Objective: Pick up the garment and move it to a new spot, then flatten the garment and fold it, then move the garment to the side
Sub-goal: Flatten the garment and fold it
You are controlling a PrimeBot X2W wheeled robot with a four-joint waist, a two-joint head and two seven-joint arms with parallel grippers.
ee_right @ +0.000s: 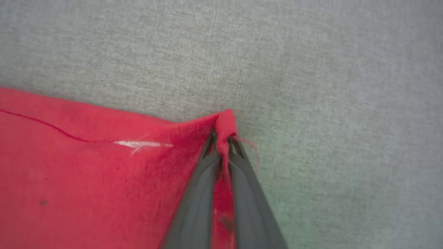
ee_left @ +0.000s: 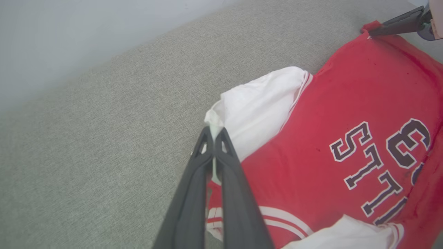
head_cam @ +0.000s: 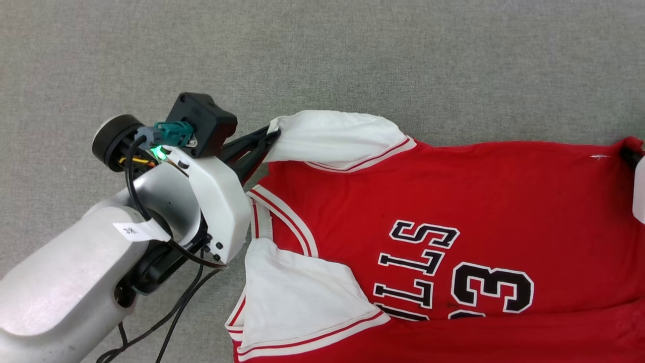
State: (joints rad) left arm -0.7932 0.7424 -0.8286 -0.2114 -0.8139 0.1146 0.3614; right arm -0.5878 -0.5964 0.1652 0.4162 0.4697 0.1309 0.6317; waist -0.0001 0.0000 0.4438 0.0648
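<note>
Overall, the red basketball-jersey shirt (head_cam: 453,191) with white short sleeves lay spread chest-up on the grey, cloth-textured tabletop (head_cam: 352,50). Its striped collar pointed toward the robot's left and its hem toward the right. The black, white-outlined lettering (head_cam: 418,262) and number (head_cam: 491,287) faced upward. A fold of red cloth along the near edge covered their lower part.

Left tool (ee_left: 214,133): both dark fingers were pressed together, clamped on the edge of the farther white sleeve (head_cam: 337,133). A sliver of white cloth showed between the fingertips in the left wrist view. That sleeve was bunched where it met the tool. The nearer white sleeve (head_cam: 297,297) lay flat over the side of the chest, its red-and-white trim visible.

Right tool (ee_right: 223,138): the fingers were closed on the far hem corner of the red cloth, and a small peak of fabric stood above the fingertips. Loose red threads trailed beside it. A short white stitch mark (ee_right: 142,143) lay on the cloth just beside the grip.

The cloth between the two grips lay fairly smooth, with slight wrinkles.

The pale left forearm (head_cam: 60,287) entered from the lower left of the head view. Black cables (head_cam: 171,312) hung below it and a green light (head_cam: 160,151) glowed at the wrist.
</note>
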